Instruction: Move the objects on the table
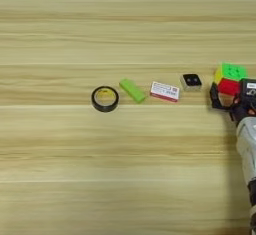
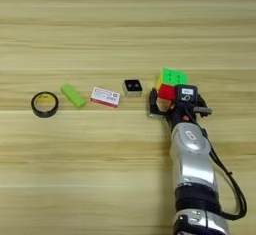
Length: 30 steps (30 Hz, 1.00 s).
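Observation:
The objects lie in a row on the table. From left to right they are a black tape ring, a lime green bar, a red-and-white card box and a tiny black-topped block. At the row's right end is the green, red and yellow puzzle cube. My right gripper comes up from the bottom edge on its silver forearm. Its black fingers sit around the cube's near red face, still open. In the left eye view the cube and the gripper sit at the right edge.
A black cable loops off the forearm's right side. Bare wood stretches across the far half of the table and the near left.

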Each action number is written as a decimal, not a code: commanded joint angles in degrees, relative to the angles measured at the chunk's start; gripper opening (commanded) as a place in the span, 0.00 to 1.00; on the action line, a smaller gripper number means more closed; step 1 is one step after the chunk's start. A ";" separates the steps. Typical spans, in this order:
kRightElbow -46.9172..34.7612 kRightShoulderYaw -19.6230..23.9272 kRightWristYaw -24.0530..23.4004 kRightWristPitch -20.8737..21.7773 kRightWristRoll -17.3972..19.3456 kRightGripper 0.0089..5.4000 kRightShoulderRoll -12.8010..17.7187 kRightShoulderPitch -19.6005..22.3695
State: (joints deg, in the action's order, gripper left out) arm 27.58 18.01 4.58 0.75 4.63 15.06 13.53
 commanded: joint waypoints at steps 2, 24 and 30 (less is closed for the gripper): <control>1.22 0.13 0.79 3.58 0.52 1.00 2.95 6.13; 9.44 0.44 2.39 8.28 1.97 0.87 4.02 10.58; 9.74 0.06 2.64 8.48 2.06 0.75 4.07 10.55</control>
State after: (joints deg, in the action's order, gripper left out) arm 39.27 18.01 6.95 7.20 6.11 16.85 19.71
